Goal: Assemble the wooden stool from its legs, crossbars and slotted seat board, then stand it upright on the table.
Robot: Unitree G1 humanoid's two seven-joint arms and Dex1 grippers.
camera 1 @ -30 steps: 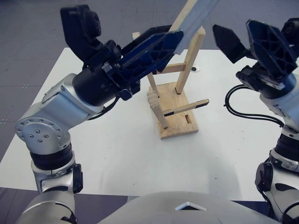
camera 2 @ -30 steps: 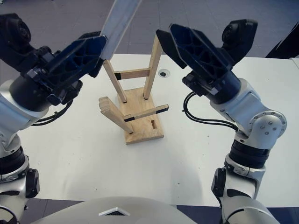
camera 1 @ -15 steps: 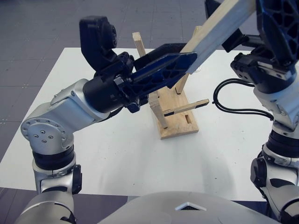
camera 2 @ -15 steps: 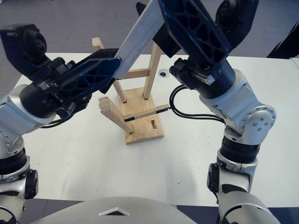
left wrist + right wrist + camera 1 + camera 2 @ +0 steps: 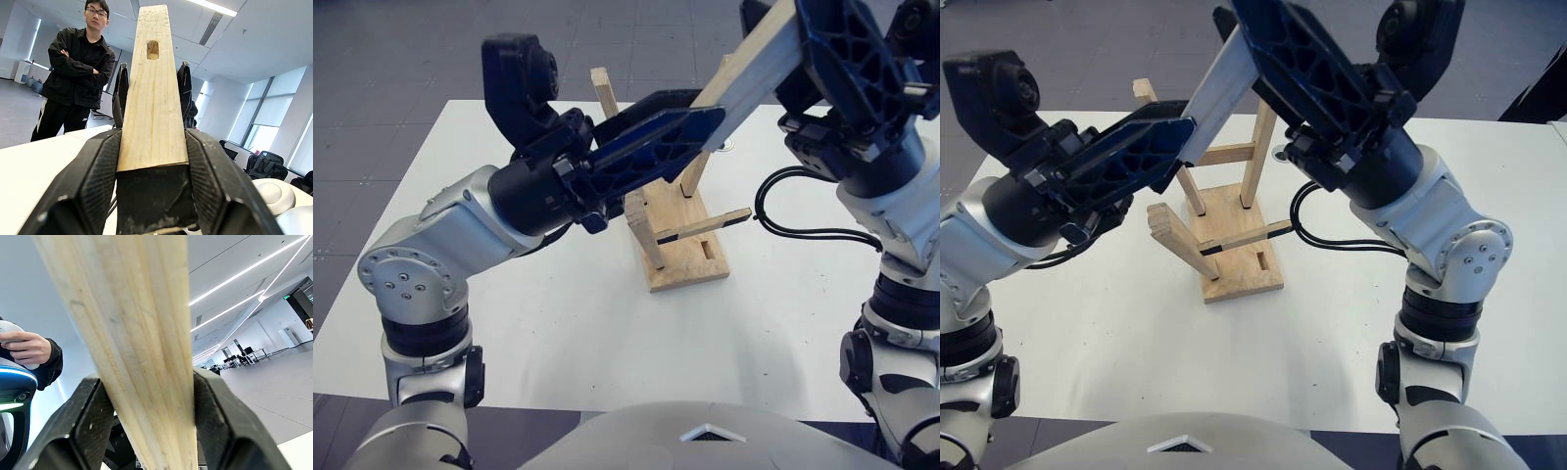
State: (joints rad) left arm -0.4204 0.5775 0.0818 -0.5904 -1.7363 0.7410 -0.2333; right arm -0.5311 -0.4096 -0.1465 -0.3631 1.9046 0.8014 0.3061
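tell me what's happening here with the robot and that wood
The robot has both grippers shut on one loose wooden leg, holding it in the air over the table: the left gripper at its lower end, the right gripper higher up. Below, the seat board lies flat with two legs standing on it, joined by a crossbar, and a third leg leaning with another crossbar sticking out. The stool is only partly built.
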